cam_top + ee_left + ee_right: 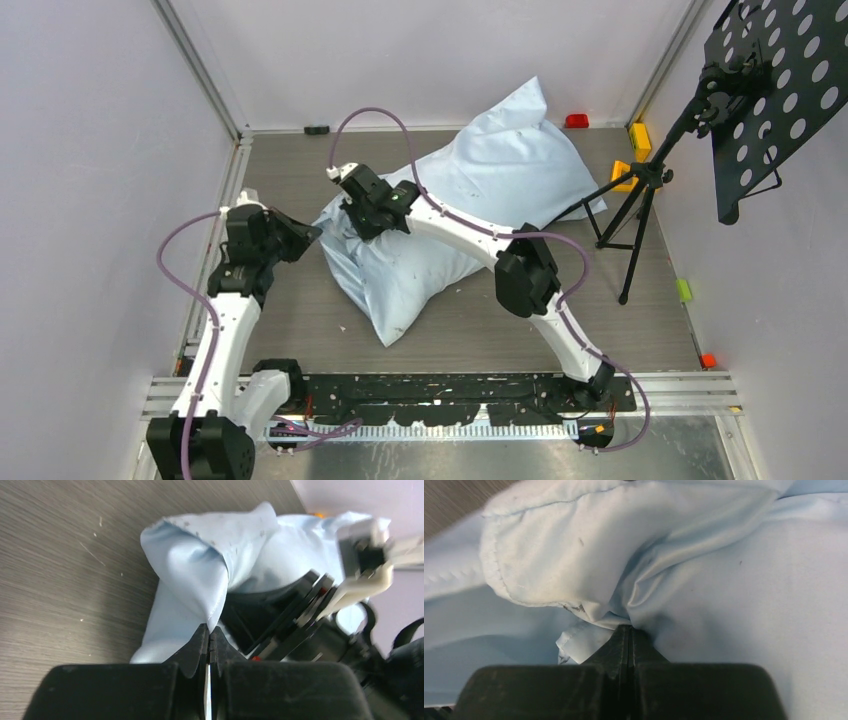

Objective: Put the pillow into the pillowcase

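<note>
The light blue pillowcase (pixel 490 190) lies plump and wrinkled across the middle of the table, its near-left end bunched up. The pillow itself is hidden inside it. In the right wrist view a paler stitched corner (pixel 539 550) bulges above the jaws; I cannot tell whether it is pillow or case hem. My left gripper (pixel 318 232) is shut on a thin fold of the pillowcase edge (pixel 200 570), pinched at the fingertips (pixel 210 630). My right gripper (pixel 352 218) sits close beside it, shut on gathered pillowcase fabric (pixel 629 628).
A black tripod stand (pixel 640 200) with a perforated black panel (pixel 780 90) stands at the right, one leg touching the pillowcase's far end. Small red (pixel 577 121), yellow (pixel 640 135), green (pixel 684 290) and orange (pixel 708 360) pieces line the table edges. Walls enclose three sides.
</note>
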Controlling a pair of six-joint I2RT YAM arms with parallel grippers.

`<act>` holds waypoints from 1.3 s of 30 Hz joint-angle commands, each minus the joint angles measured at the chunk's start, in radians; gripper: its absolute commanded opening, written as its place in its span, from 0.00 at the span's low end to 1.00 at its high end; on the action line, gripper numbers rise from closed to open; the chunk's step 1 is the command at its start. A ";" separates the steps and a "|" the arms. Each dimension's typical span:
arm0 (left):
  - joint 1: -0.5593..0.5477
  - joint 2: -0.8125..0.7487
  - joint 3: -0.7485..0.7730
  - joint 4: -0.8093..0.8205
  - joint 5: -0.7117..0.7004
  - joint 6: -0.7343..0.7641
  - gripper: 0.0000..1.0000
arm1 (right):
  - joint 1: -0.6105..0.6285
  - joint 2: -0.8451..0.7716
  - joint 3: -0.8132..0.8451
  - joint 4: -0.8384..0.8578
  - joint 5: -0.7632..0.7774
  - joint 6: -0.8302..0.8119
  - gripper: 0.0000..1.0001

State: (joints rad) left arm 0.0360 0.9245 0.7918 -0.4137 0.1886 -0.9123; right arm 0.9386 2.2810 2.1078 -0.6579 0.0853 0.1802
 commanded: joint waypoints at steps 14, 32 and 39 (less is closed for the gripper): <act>-0.017 0.285 -0.150 0.284 0.174 -0.036 0.00 | -0.056 -0.092 0.183 -0.096 -0.048 0.252 0.32; -0.015 0.352 -0.114 0.314 0.192 -0.085 0.00 | 0.252 -0.244 -0.181 0.028 0.571 -0.038 0.54; -0.015 0.331 -0.099 0.298 0.194 -0.084 0.00 | 0.250 -0.150 -0.105 0.050 0.652 -0.135 0.56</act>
State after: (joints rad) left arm 0.0216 1.2812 0.6441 -0.1463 0.3603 -0.9916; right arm 1.1942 2.1056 1.9301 -0.6613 0.6502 0.1211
